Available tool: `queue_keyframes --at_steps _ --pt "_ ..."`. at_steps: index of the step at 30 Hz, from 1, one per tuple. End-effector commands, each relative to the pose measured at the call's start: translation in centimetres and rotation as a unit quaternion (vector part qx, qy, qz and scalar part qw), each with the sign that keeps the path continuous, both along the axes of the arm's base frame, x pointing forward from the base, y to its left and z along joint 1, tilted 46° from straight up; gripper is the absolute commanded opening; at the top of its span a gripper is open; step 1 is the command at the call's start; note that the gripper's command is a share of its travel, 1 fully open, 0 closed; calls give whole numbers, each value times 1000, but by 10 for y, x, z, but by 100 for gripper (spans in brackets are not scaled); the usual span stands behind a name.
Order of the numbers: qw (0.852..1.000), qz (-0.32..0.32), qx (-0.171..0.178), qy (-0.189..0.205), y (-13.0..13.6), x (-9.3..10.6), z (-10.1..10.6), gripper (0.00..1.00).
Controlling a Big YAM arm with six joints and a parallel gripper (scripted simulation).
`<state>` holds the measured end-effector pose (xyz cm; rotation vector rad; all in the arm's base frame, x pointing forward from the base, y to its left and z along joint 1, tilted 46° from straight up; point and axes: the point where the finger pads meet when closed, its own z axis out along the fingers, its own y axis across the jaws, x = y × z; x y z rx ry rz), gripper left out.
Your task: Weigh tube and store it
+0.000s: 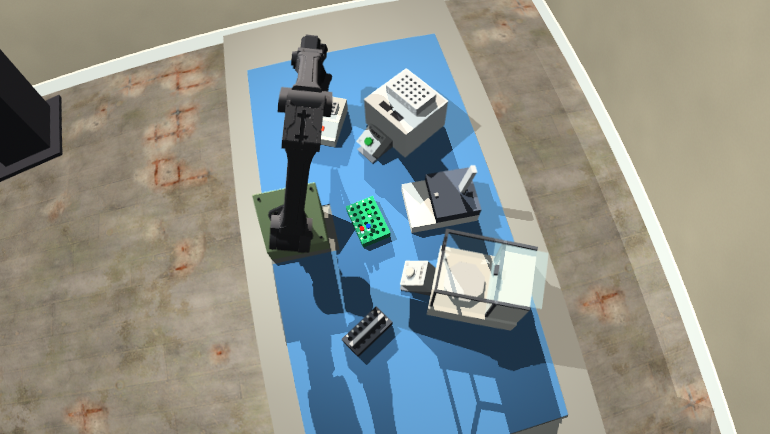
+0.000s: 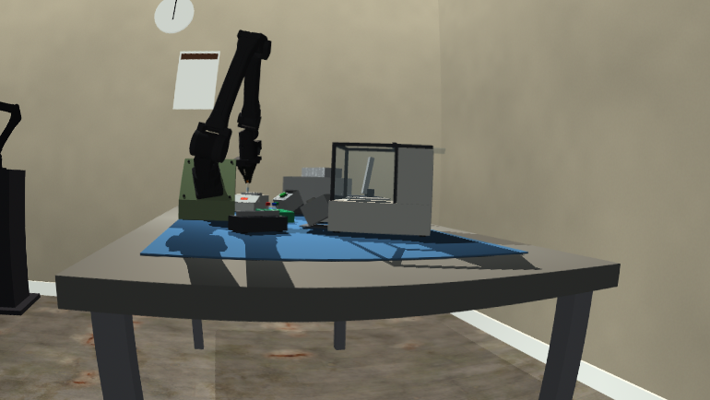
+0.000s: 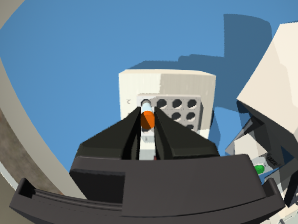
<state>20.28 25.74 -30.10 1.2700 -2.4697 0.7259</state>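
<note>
My gripper [image 2: 247,180] [image 3: 147,112] is shut on the orange cap of tube A [image 2: 247,188] [image 3: 147,120]. The tube hangs upright over the dry block [image 1: 333,135] [image 2: 256,200] [image 3: 134,82]. In the wrist view its lower end is at the back left bore, C1; how far it is in I cannot tell. The arm hides the gripper in the top view. The balance [image 1: 461,315] [image 2: 378,217] has its glass door [image 1: 540,277] slid back, open. Its pan [image 1: 468,274] looks empty. The white PRINT key [image 1: 410,272] is on its front. No lit green lamp shows.
The green tube rack [image 1: 368,219] holds a red-capped and a blue-capped tube. The mixer [image 1: 420,137] [image 3: 277,75] stands right of the dry block. The spectrophotometer [image 1: 452,202] has its lid raised. The black magnet block [image 1: 367,331] [image 2: 257,223] stands in front of the balance's side.
</note>
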Motion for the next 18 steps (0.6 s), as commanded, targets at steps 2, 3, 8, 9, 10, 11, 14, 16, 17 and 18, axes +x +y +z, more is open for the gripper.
queue_keyframes --at_steps 2,3,8,9,10,11,14,16,17,18 --pt "1000 0 15 -7 18 17 -11 9" --pt "1000 0 15 -7 18 17 -11 9" --pt "1000 2 12 -6 19 15 -12 9" --pt "1000 2 12 -6 20 14 -12 9" --pt "1000 3 12 -6 20 13 -12 9" --pt "1000 3 12 -7 21 12 -12 9" --pt "1000 3 15 -9 22 12 -14 9" --pt "1000 4 13 -8 24 9 -13 9" --pt "1000 5 12 -8 24 8 -13 9" --pt "1000 4 12 -9 25 7 -13 9"
